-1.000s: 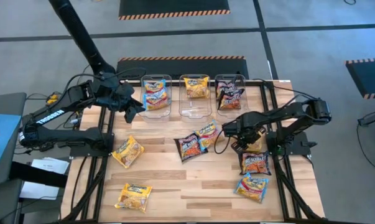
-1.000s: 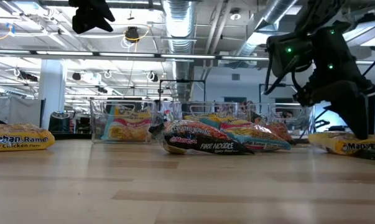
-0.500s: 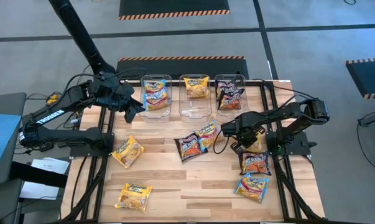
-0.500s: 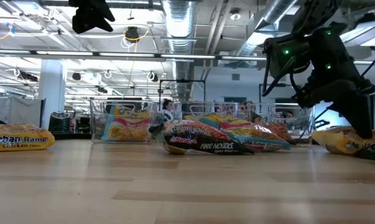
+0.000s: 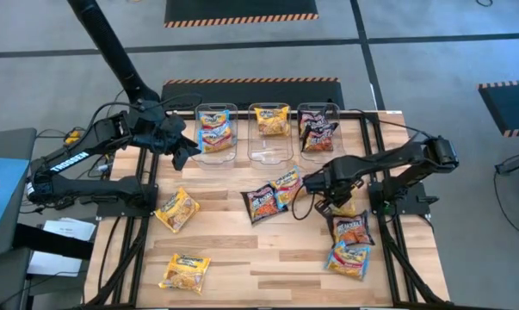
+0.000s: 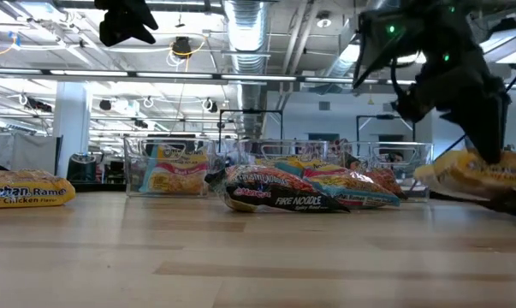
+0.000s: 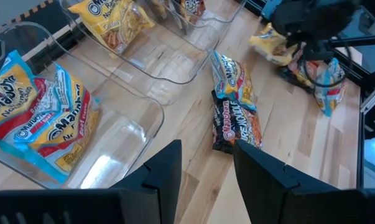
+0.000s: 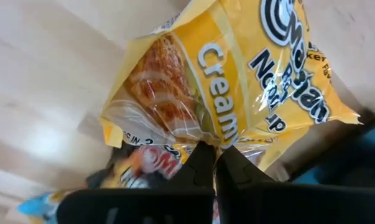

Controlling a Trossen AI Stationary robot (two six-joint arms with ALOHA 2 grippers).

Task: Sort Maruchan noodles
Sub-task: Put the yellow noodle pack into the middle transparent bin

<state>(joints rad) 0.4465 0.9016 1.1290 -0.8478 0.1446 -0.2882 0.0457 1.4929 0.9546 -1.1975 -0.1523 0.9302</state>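
right gripper (image 8: 215, 163) pinches one yellow packet (image 8: 231, 81)

bins (image 5: 270, 129): three in a row at table (image 5: 242, 258) back, packets inside | table centre: two packets (image 5: 273, 195) side by side | left front: two packets (image 5: 176, 209) | right: right pincer (image 5: 335, 203) above packets (image 5: 351, 231)

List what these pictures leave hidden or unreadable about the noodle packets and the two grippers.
- High view: the right gripper covers most of its yellow packet.
- Right wrist view: yellow packet cut off by the edge.
- Low view: the left gripper is a dark silhouette, fingers unclear.
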